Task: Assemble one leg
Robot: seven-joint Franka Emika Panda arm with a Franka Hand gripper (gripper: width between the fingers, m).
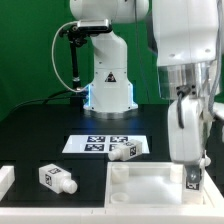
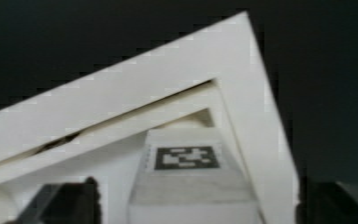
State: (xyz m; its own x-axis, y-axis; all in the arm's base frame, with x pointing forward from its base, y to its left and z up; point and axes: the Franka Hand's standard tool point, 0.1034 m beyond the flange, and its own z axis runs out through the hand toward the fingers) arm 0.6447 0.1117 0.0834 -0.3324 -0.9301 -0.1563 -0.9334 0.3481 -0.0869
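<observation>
Closest to my exterior camera, the large white panel (image 1: pixel 150 185) with its raised rim sits on the black table (image 1: pixel 40 125), and my gripper (image 1: pixel 190 178) stands over its corner on the exterior view's right. Through the wrist camera, my jaws are open around a tagged leg (image 2: pixel 190 160), standing upright in that corner of the panel (image 2: pixel 140 100). Another leg (image 1: pixel 58 178) lies on its side on the table near the exterior view's left. A third leg (image 1: pixel 125 150) rests beside the marker board (image 1: pixel 98 143).
</observation>
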